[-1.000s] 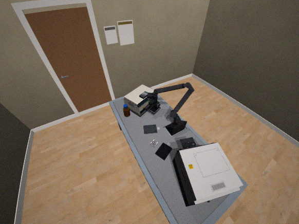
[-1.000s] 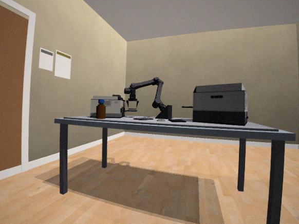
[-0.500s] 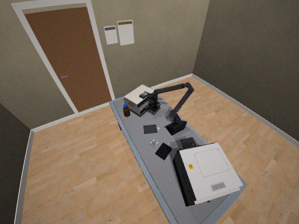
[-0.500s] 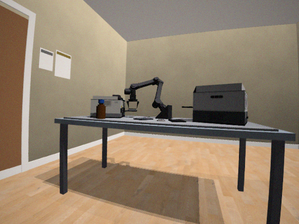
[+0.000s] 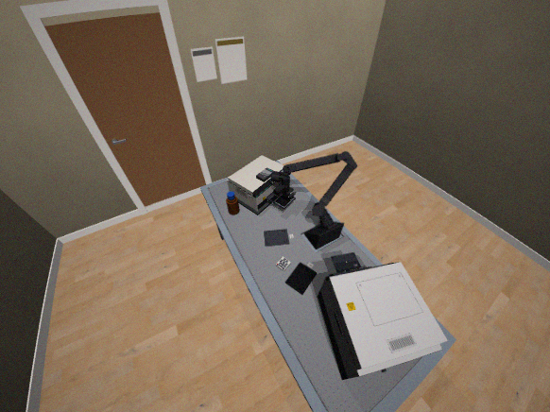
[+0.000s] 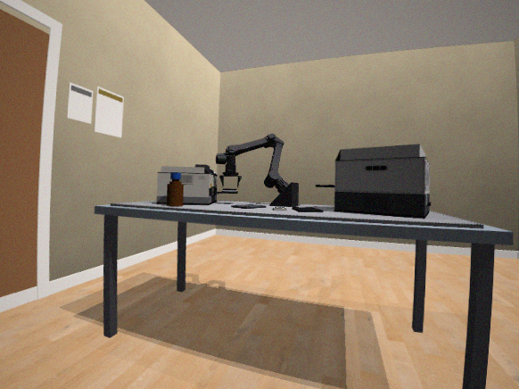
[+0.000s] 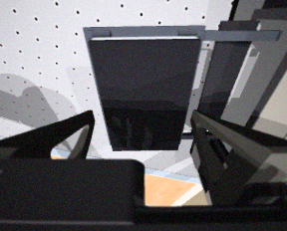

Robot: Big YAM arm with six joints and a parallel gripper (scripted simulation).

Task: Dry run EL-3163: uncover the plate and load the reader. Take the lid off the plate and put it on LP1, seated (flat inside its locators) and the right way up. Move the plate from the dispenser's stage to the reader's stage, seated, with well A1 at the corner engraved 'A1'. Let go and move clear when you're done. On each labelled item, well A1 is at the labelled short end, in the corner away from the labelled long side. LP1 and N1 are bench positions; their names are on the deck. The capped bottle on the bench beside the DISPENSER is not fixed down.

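Jaws spread to full width, nothing between them. Gripper (image 7: 142,131) poised pointing down, directly above the dark lid (image 7: 144,85) still covering the plate on the dispenser's stage (image 7: 196,36). One finger (image 7: 65,131) off each long side of the lid, clear of it, not touching. Plate itself hidden under the lid; labels not readable from the wrist view.

Just beyond the jaws, on the far side from the arm's base: the pale dispenser (image 5: 250,180), its stage jutting out under the gripper (image 6: 231,181). Past the dispenser, at its outer end: the capped bottle (image 5: 232,202), brown with a blue cap, upright on the bench, apart from the housing.

Back from the jaws toward the bench's middle: a dark square bench position (image 5: 276,237) lying flat, a small coded tag (image 5: 283,263) further along, then a second dark square (image 5: 300,278). Names on the deck too small to read, so which square is LP1 cannot be told.

Behind the jaws: the arm (image 5: 331,180) folded in a high elbow down to its base (image 5: 332,236). Well apart from the jaws, at the opposite end of the grey table (image 6: 267,225): the large reader (image 5: 385,314), white on top, with its dark stage (image 5: 347,261) extended toward the arm.
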